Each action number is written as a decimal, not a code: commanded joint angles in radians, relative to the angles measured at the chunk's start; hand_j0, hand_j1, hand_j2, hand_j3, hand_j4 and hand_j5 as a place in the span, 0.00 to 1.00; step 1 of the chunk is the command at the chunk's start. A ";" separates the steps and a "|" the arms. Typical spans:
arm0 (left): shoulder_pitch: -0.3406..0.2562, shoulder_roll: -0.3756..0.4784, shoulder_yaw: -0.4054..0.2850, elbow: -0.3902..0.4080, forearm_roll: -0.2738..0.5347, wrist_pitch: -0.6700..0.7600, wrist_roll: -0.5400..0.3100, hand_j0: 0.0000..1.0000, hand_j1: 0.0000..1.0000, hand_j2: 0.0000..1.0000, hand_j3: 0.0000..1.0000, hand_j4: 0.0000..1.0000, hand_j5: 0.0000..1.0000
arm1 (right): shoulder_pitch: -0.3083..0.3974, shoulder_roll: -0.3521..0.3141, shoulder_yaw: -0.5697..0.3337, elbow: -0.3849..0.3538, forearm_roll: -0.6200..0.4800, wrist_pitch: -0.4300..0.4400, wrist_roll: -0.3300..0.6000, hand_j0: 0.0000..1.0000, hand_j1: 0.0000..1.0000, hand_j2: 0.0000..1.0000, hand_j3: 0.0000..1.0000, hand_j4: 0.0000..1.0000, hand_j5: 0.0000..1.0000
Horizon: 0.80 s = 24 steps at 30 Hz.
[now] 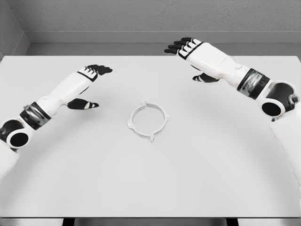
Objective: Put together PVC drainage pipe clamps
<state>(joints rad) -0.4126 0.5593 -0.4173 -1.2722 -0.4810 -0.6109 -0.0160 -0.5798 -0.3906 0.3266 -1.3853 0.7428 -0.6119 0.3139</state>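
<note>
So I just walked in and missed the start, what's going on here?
Nothing is being held at the moment. A white ring-shaped pipe clamp lies flat near the middle of the table. The left hand and right hand hover open on either side of it, neither touching it.

- A white pipe clamp [147, 120] is lying flat on the white table [211, 165], near the middle of its surface.
- It is showing as a thin, closed ring with an open centre, through which the tabletop is showing.
- Small pointed tabs are sticking out from its rim: one at the far side, one at the near side, and one at each of the left and right sides.
- The near tab is looking the longest, pointing toward the table's front edge.
- Nothing is touching the ring, and it is sitting well apart from every table edge.
- Its colour is nearly matching the surface beneath, so only its shaded edges are marking it out.
</note>
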 commanded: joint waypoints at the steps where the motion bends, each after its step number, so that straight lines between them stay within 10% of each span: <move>1: 0.000 0.040 0.028 0.004 0.010 0.000 0.001 1.00 1.00 1.00 1.00 1.00 1.00 | -0.003 0.036 0.078 0.068 0.027 0.001 0.002 1.00 1.00 1.00 1.00 1.00 1.00; 7: 0.000 0.076 0.048 0.024 0.013 0.000 0.001 1.00 1.00 1.00 1.00 1.00 1.00 | -0.055 0.079 0.127 0.181 0.072 0.001 0.004 1.00 1.00 1.00 1.00 1.00 1.00; 24: -0.015 0.122 0.049 0.044 0.013 0.000 0.001 1.00 1.00 1.00 1.00 1.00 1.00 | -0.063 0.105 0.224 0.216 0.082 0.001 0.004 1.00 1.00 1.00 1.00 1.00 1.00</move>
<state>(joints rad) -0.4280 0.6792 -0.3688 -1.2293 -0.4744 -0.6109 -0.0160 -0.6427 -0.2888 0.5468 -1.1799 0.8295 -0.6125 0.3181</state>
